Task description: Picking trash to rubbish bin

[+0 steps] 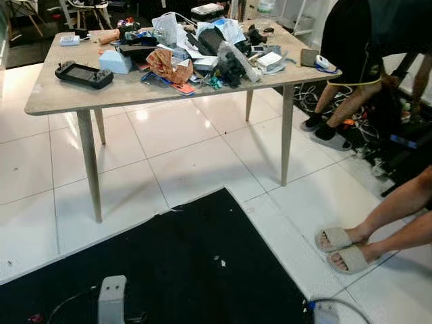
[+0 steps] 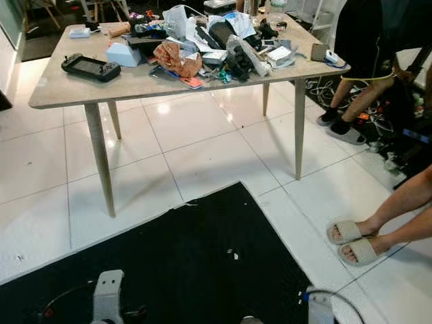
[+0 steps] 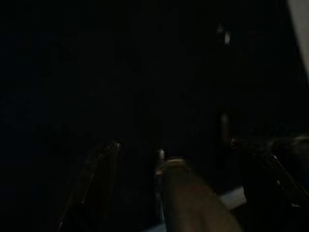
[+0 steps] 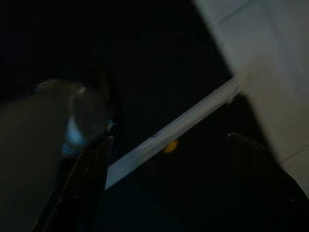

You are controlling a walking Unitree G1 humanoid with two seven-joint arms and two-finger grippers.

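A wooden table (image 1: 54, 94) stands ahead of me on white tiles. Its far half carries a heap of trash: a crumpled orange-brown wrapper (image 1: 165, 64), a white plastic bag (image 1: 165, 27), papers and dark packaging (image 1: 229, 64). A black handheld game console (image 1: 84, 73) and a light blue box (image 1: 115, 61) lie at the left of the heap. My left arm (image 1: 111, 297) and right arm (image 1: 325, 312) are moving at the bottom edge, well short of the table. Both wrist views are very dark, with a pale strip of floor (image 4: 169, 133) in the right one.
A black mat (image 1: 189, 263) covers the floor between me and the table. A person in black (image 1: 358, 40) bends by the table's right corner. Another person's feet in beige slippers (image 1: 344, 246) stand at the right. Cables (image 1: 317, 98) lie on the floor there.
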